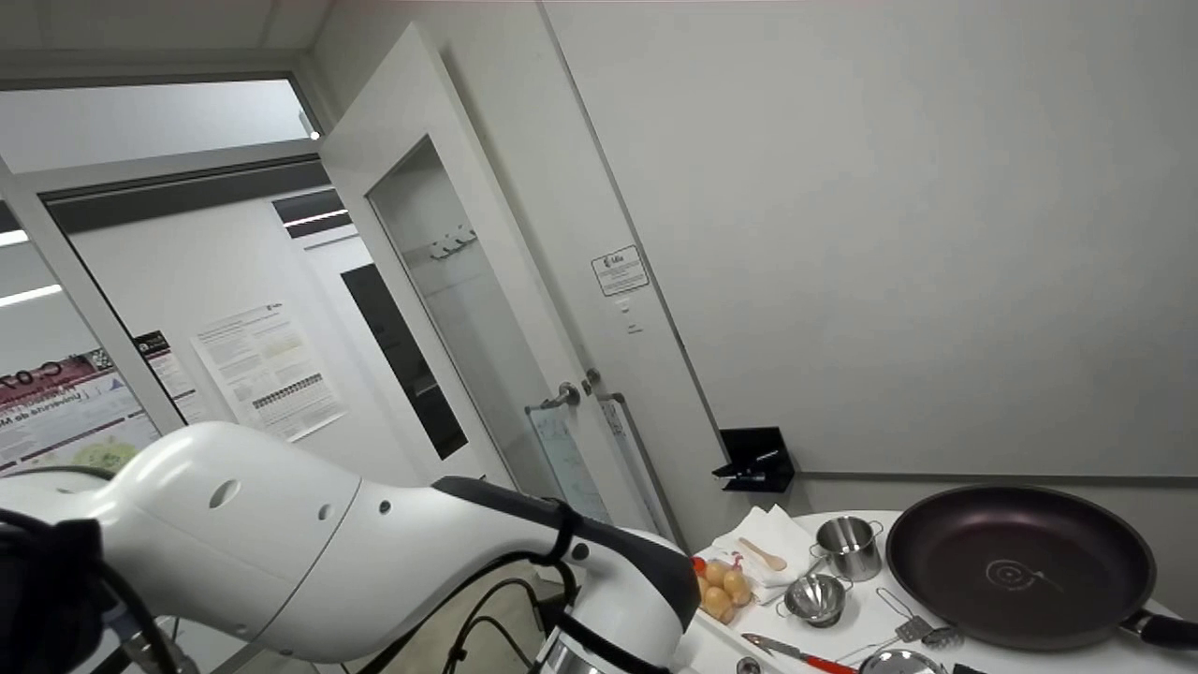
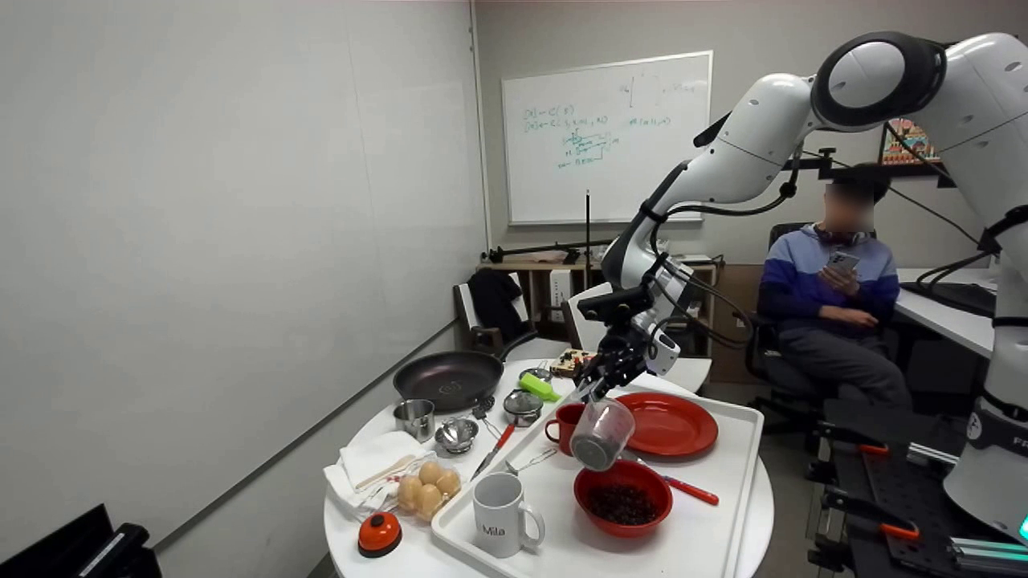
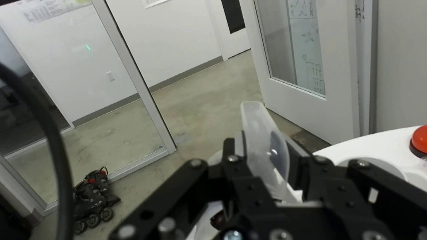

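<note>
My gripper (image 2: 590, 388) is shut on the handle of a clear plastic cup (image 2: 602, 435). In the wrist view the translucent handle (image 3: 262, 150) stands between the two fingers, and a dark red piece (image 3: 218, 220) shows low behind the linkage. The cup hangs tilted, its base toward the near side, above the far edge of a red bowl (image 2: 622, 527). Dark small bits (image 2: 622, 504) lie in that bowl. Close by the cup are a red mug (image 2: 565, 425) and a red plate (image 2: 679, 427). An exterior view shows only the arm (image 1: 281, 552), with the gripper hidden below the frame.
Everything red sits on a white tray (image 2: 711, 526) with a white mug (image 2: 498, 514), a fork (image 2: 530, 461) and a red-handled knife (image 2: 692, 490). Beside the tray lie eggs (image 2: 430, 488), a red timer (image 2: 379, 534), steel pots and a large pan (image 2: 450, 381). A person (image 2: 835, 273) sits behind.
</note>
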Controlling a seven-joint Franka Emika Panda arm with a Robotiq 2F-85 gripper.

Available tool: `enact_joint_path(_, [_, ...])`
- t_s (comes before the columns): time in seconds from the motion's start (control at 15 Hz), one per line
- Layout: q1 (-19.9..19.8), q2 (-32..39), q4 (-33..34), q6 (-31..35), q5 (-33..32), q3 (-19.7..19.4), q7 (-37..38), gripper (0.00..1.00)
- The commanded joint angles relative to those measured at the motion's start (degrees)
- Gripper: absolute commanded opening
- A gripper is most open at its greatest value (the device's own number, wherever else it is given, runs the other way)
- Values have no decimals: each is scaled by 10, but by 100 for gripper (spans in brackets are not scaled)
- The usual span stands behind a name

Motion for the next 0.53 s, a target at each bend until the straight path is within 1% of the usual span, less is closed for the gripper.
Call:
enact_joint_path(0.0, [1,20,15,-47,26,-10,-31,11])
enact_joint_path(0.47, [0,35,20,-87,41,-19,-60,11])
